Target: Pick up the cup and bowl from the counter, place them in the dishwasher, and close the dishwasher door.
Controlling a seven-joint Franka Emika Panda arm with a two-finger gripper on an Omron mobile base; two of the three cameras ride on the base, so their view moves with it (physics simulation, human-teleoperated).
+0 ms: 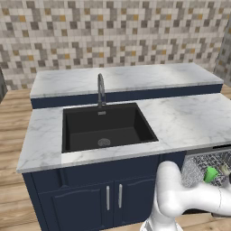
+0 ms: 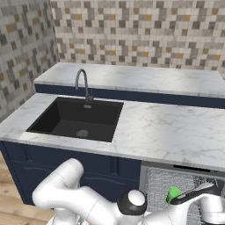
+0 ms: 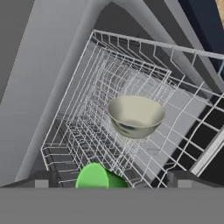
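pale off-white rounded bowl (image 3: 136, 116) upright inside grey wire rack (image 3: 83, 109) of dark dishwasher (image 2: 184, 184), free of jaws, open wire floor all round it, rack walls apart on each side. small bright green tapered cup (image 3: 98, 177) lies lower in same rack, near rack's front edge, between two dark finger tips. jaws spread wide, gripping nothing, above rack. wide white marble desk (image 1: 189, 119) with black sink (image 1: 106, 128) bare, its front edge overhangs open dishwasher.
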